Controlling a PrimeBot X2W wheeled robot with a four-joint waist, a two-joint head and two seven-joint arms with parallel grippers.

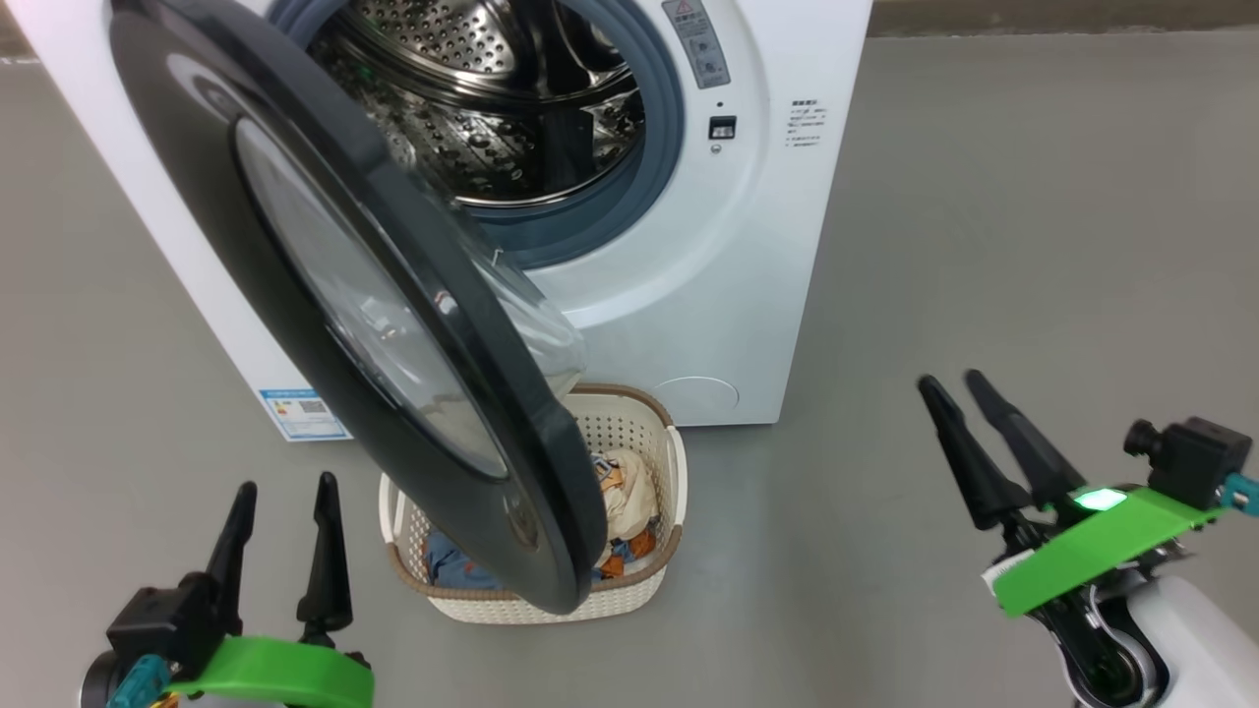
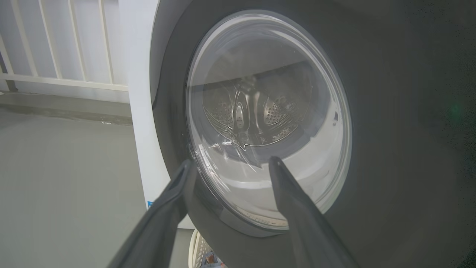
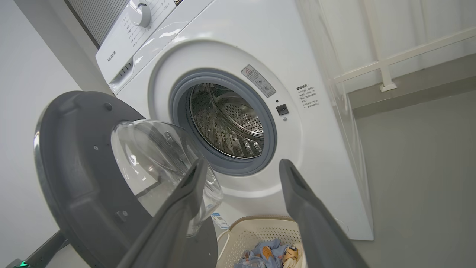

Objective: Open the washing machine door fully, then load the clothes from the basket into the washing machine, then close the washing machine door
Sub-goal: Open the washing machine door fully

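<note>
- The washing machine door (image 1: 364,305) is open. It swings out from the left side of the washing machine (image 1: 689,275) and, in the head view, covers the left part of the basket (image 1: 644,418).
- Its outer face is glossy black around a round clear window. In the right wrist view the inner face is dark grey, and the glass bowl bulges toward the machine.
- The perforated steel drum (image 1: 492,98) looks empty, with a grey-blue rubber ring (image 1: 661,147) around it.
- The basket stands on the grey floor (image 1: 984,246) just in front of the machine. The clothes (image 1: 625,501) lie inside it, blue and cream-white with orange-brown print.
- The word "Hisense" (image 3: 111,56) can be read on the control panel, near a white dial (image 3: 140,13).
- The warning sticker (image 1: 698,39) and the blue label sticker (image 1: 303,413) have writing too small to read.
- The left gripper (image 1: 285,482) is low at the left, its fingers apart and holding nothing.
- The right gripper (image 1: 949,379) is at the right, well apart from the basket. Its fingers are also spread and empty.
</note>
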